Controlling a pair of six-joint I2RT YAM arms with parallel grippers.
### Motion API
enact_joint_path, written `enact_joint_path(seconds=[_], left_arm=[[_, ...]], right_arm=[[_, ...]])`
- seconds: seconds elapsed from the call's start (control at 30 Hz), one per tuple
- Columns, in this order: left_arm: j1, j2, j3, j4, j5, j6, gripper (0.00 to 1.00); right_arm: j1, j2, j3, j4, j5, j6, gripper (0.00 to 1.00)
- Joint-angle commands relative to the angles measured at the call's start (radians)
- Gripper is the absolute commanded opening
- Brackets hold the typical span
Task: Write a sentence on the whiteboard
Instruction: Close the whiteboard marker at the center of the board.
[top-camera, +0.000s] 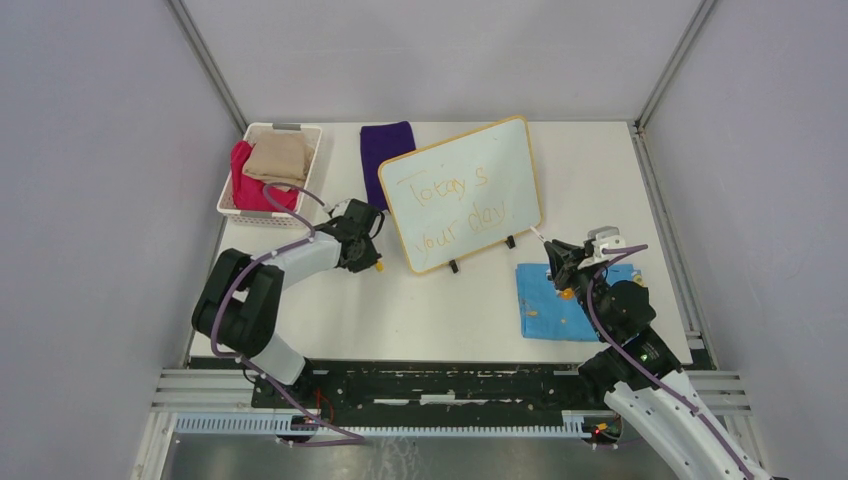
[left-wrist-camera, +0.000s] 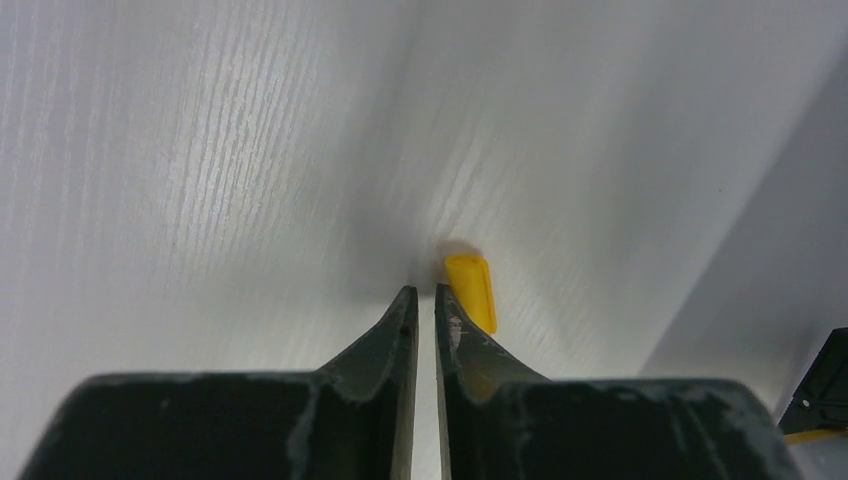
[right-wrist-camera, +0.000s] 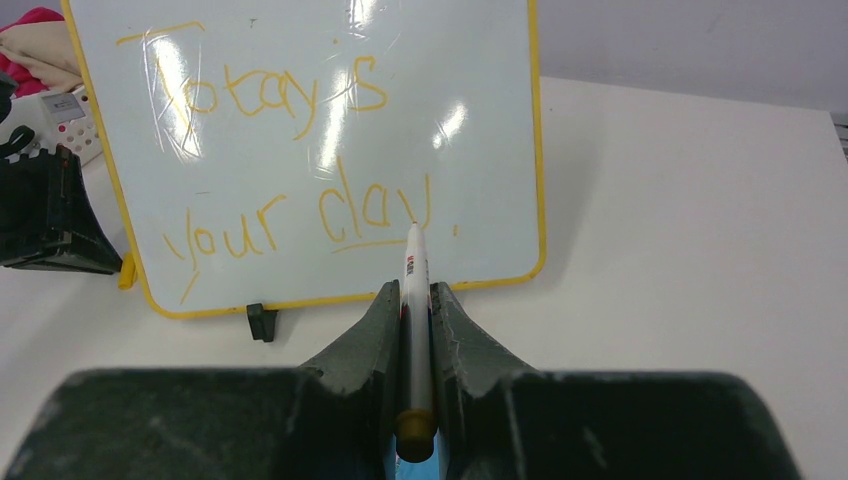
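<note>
The sentence (top-camera: 460, 205) looks finished on the whiteboard (top-camera: 520, 150) propped on the worktop (top-camera: 600, 180), so the right pincer (right-wrist-camera: 415, 290), pinching the marker (right-wrist-camera: 413, 250), should retreat straight without smearing, the left pincer (left-wrist-camera: 426, 292) just starting to open.

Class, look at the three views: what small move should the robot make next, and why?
Probably open the left gripper and shift it sideways to straddle the yellow cap lying on the table just beside its nearly closed fingertips. The sentence on the whiteboard looks complete, and the right gripper holds the marker with its tip bare.
</note>
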Motion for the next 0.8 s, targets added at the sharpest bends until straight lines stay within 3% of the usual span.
enact_joint_path(seconds=[0.0,0.3,0.5,0.77], left_arm=[[0.015,0.005,0.022,0.030,-0.005,0.027,0.20],[0.020,-0.131,-0.003,0.022,-0.020,0.076,0.39],[0.007,-0.149,0.005,0.019,0.025,0.073,0.41],[-0.038,-0.058,0.043,0.023,-0.001,0.081,0.42]], right_arm=[[0.007,0.007,0.009,0.034,0.020,-0.011,0.00],[0.009,0.014,0.014,0.036,0.020,-0.011,0.00],[0.010,0.031,0.014,0.053,0.004,0.002,0.00],[0.011,0.029,0.020,0.045,0.009,-0.002,0.00]])
